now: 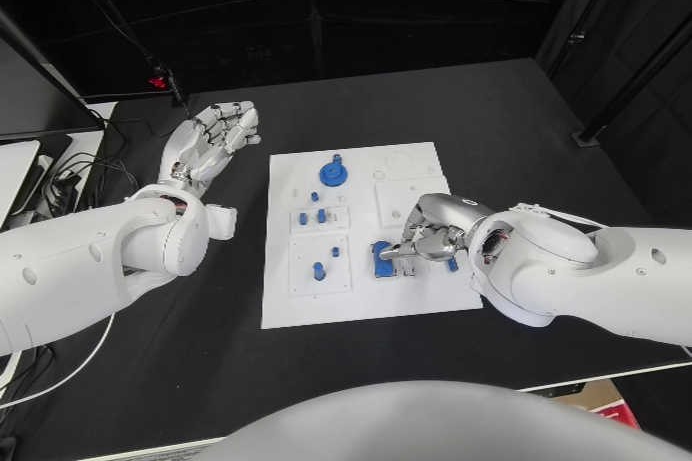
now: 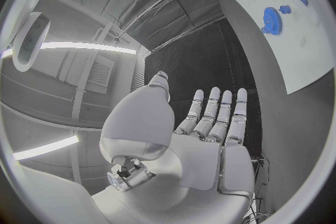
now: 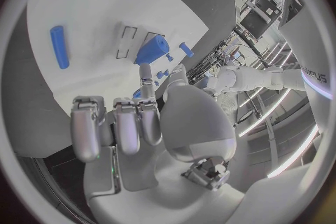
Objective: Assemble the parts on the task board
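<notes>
Head view shows my right hand (image 1: 430,233) low over the near right part of the task board (image 1: 296,306), its fingers curled down beside a blue block (image 1: 385,259) that sits at the edge of a square recess. I judge that I do not hold this part between thumb and fingers. From the right wrist view the fingers (image 3: 115,126) are bent inward and narrow, with the blue block (image 3: 150,49) just beyond them and a small blue cylinder (image 3: 59,46) lying loose on the white board, well apart.

My left hand (image 1: 214,136) is held off the board, above the black table (image 1: 476,111) at the far left, fingers straight and apart, holding nothing (the left wrist view shows the palm flat and bare). The blue gear (image 1: 333,172) stands on the far part of the board, and several small blue pegs (image 1: 319,271) stand in the middle plates.

The step in hand, as I judge it, is seating the block into its recess. To do it well I should keep the block level, line its edges up with the recess before I press, and push straight down with little force. If it tilts it may jam on one side. If I grip it, I should loosen the fingers only after it sits flat.
</notes>
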Tool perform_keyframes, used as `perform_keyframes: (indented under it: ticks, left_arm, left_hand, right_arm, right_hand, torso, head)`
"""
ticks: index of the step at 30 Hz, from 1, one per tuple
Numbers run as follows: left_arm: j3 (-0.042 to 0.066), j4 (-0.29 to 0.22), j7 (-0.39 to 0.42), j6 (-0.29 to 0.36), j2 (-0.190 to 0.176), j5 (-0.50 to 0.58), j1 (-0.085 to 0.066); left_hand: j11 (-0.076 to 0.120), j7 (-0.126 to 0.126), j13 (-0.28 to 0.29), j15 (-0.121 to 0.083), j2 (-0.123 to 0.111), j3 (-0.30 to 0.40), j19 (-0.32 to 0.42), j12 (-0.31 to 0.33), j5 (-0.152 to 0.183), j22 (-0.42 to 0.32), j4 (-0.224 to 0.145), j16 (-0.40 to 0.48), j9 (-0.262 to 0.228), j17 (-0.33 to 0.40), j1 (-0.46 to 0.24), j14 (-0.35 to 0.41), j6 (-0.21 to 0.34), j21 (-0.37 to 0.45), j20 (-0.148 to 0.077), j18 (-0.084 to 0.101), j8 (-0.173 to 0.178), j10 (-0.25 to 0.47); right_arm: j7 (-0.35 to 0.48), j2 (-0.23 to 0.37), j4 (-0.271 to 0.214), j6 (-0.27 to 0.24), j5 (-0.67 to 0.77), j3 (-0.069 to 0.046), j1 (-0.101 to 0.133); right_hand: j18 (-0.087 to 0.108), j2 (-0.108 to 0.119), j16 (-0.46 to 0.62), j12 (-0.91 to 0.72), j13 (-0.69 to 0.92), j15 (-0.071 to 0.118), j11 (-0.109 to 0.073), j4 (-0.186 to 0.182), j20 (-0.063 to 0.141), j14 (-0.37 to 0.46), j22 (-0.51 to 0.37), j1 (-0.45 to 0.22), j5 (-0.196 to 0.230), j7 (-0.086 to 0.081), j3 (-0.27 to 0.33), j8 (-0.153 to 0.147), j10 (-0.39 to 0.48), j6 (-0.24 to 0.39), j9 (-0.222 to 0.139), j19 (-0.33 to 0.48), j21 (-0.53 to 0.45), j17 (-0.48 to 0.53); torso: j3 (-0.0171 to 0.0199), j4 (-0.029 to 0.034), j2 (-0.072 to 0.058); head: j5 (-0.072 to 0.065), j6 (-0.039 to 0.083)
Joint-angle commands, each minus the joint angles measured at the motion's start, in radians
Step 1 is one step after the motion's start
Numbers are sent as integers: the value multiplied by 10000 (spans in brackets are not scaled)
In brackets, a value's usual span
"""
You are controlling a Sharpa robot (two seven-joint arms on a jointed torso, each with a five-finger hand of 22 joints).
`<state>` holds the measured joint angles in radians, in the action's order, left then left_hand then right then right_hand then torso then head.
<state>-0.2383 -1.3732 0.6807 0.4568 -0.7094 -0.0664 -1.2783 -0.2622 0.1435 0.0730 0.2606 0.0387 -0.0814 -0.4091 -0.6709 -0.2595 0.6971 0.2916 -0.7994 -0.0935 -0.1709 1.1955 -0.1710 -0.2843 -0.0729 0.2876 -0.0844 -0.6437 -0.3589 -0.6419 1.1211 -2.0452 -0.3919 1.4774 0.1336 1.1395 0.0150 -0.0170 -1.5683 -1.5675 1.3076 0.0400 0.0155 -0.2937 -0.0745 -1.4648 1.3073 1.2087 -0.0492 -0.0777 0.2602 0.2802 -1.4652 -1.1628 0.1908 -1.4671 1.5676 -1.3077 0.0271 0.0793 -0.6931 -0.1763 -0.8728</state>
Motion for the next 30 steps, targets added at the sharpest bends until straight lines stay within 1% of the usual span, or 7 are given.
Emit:
perform_keyframes:
  ticks: [1, 5, 8, 9, 16, 20, 30]
  left_arm:
    - [10, -6, 559, -114, 10, 6, -6]
    - [10, -3, 558, -109, 13, 6, 2]
    - [10, -8, 557, -107, 5, 6, 4]
    - [10, -12, 557, -103, -3, 6, 4]
    - [10, -11, 561, -108, -6, 6, 8]
    - [10, -18, 562, -117, -3, 6, 11]
    - [10, -39, 582, -133, -26, 6, 13]
  left_hand:
    - [7, 1533, -15, 16, 114, -72, 6, -53, -58, -11, -8, -65, 21, 21, 2, 58, 62, -44, 30, -7, -68, 54]
    - [7, 1533, -15, 16, 114, -72, 6, -53, -58, -11, -8, -65, 21, 21, 2, 58, 62, -44, 30, -7, -68, 54]
    - [7, 1533, -15, 16, 114, -72, 6, -53, -58, -11, -8, -65, 21, 21, 2, 58, 62, -44, 30, -7, -68, 54]
    - [7, 1533, -15, 16, 114, -72, 6, -53, -58, -11, -8, -65, 21, 21, 2, 58, 62, -44, 30, -7, -68, 54]
    - [7, 1533, -15, 16, 114, -72, 6, -53, -58, -11, -8, -65, 21, 21, 2, 58, 62, -44, 30, -7, -68, 54]
    - [7, 1533, -15, 16, 114, -72, 6, -53, -58, -11, -8, -65, 21, 21, 2, 58, 62, -44, 30, -7, -68, 54]
    - [8, 1533, -21, 15, 133, -81, 14, -69, -74, -20, -7, -86, 29, 40, 30, 56, 70, -43, 30, -7, -81, 62]
  right_arm:
    - [141, -78, -3, 54, 509, 0, -4]
    - [184, -193, 97, 256, 267, 0, -64]
    - [173, -255, 161, 318, 153, 0, -102]
    - [142, -300, 206, 377, 99, 1, -129]
    - [15, -521, 425, 594, 9, 1, -204]
    - [-96, -629, 556, 659, 3, 1, -222]
    - [-307, -742, 697, 877, 1, 1, -233]
  right_hand:
    - [-150, 444, -25, -33, 2632, 153, -122, 18, 144, -1060, 2635, -70, -1, 136, -548, 552, -1056, 128, 470, -1037, 32, -2631]
    - [-150, 769, -25, -33, 2632, 228, -219, 32, 246, -1060, 2635, -457, -24, 220, -1244, 1646, -1056, 793, 1516, -1037, 32, -2631]
    - [-150, 767, -25, -33, 2632, 228, -215, -2, 252, -1060, 2635, -534, 12, 212, -1276, 1783, -1056, 899, 1656, -1037, 32, -2631]
    - [-150, 715, -25, -33, 2632, 224, -208, 3, 253, -1060, 2635, -574, 11, 205, -1331, 2019, -1056, 1123, 1910, -1037, 32, -2631]
    - [-150, 543, -25, -33, 2632, 220, -205, 28, 247, -1060, 2635, -329, 11, 215, -1425, 2455, -1056, 1450, 2367, -1037, 32, -2631]
    - [-150, 332, -25, -33, 2632, 218, -215, 63, 241, -1060, 2635, -50, 4, 220, -1533, 2637, -1056, 1576, 2561, -1037, 32, -2631]
    - [-150, -139, -25, -33, 2632, 225, -240, 222, 238, -1060, 2635, 811, -5, 258, -1738, 2981, -1056, 1812, 2943, -1037, 32, -2631]
  torso:
    - [-1, 6, -1]
    - [-2, 10, -4]
    - [-4, 9, -6]
    - [-7, -1, -6]
    - [-9, -2, -3]
    - [-2, 20, -11]
    - [-15, 1, -1]
  head:
    - [-14, 2]
    - [-17, 2]
    - [-11, 2]
    - [1, 2]
    - [-11, 2]
    - [-34, 2]
    - [22, 2]
